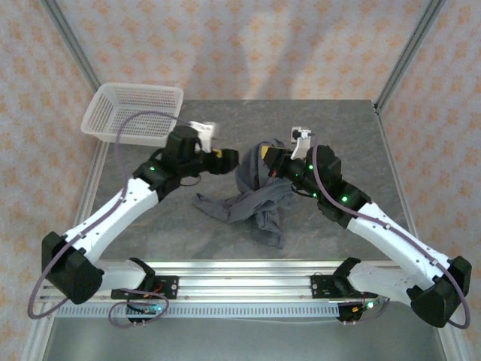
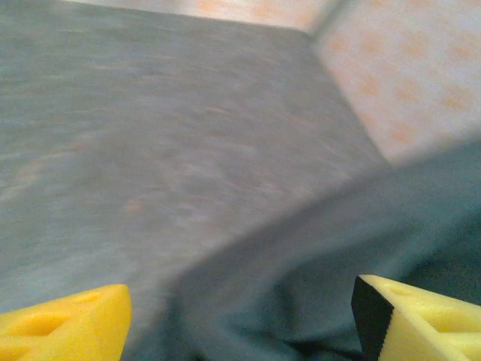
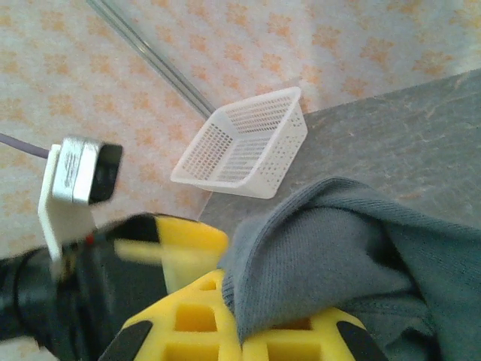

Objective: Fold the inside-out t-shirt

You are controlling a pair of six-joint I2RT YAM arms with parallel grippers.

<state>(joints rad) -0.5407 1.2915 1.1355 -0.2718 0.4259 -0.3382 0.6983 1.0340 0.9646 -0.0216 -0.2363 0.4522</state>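
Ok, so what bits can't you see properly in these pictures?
- T-shirt: in the top view it lies in a bunched heap, so its own folds hide the sleeves and collar.
- Left wrist view: it is blurry, and the bottom edge cuts off most of the open left gripper.
- Right gripper: in the right wrist view, the cloth it pinches covers the spot where its fingers meet.

At the bottom centre, the right hand [image 3: 239,331] pinches a fold of the grey t-shirt [image 3: 338,248] between its yellow fingers [image 3: 188,316]. The cloth bulges across the lower right. Beyond it, a white basket [image 3: 244,147] sits at the edge of the grey worktop [image 3: 406,128]. A small camera [image 3: 79,169] on a white bracket shows at the left.
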